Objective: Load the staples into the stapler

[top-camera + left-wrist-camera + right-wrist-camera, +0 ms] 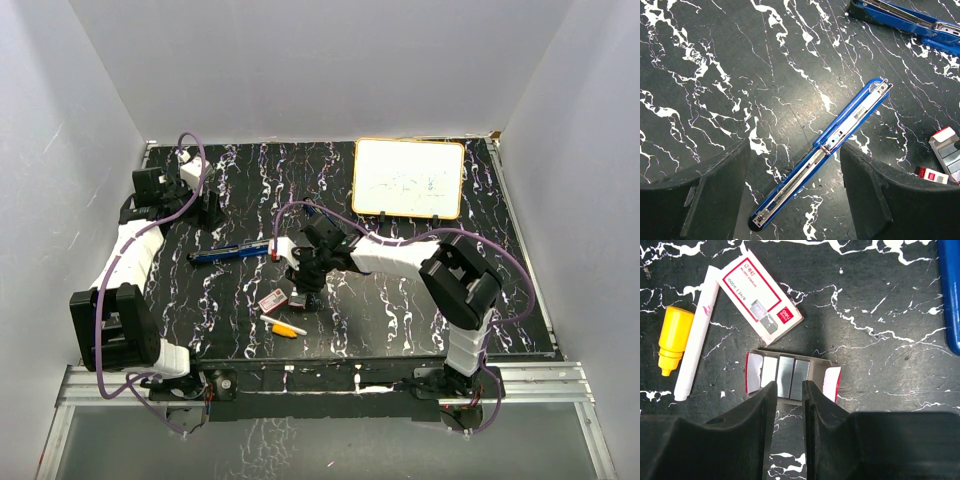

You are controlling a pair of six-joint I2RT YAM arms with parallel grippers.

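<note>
Both pincers show from the overhead camera. The right gripper (305, 290) hangs low over the staples (298, 298) near the middle of the table, with the red-and-white box sleeve (270, 301) and a marker (285, 326) just beside them. The left gripper (208, 208) is at the far left, near the blue stapler (232, 252), which lies opened out flat. From up here I cannot tell how wide either one stands.

The left wrist camera settles one of them. The left gripper (794, 155) is spread wide, its fingers (715, 200) either side of the stapler (825, 150) and clear of it. The stapler's metal channel faces up.

From the right wrist camera, the right gripper (790, 387) is narrow. Its fingers (762, 410) flank the near end of the middle strip of staples (785, 375), one of three lying side by side in the open tray (752, 377). The gap looks a shade wider than the strip, so I would say nothing is pinched yet.

That strip should be very light, stiff along its length but brittle, since glued staples snap apart if bent or squeezed hard. The smooth metal is likely to be slippery. I would take it by its long sides, gently, and lift it straight up. The neighbouring strips or the flimsy cardboard tray could easily come up with it.
</note>
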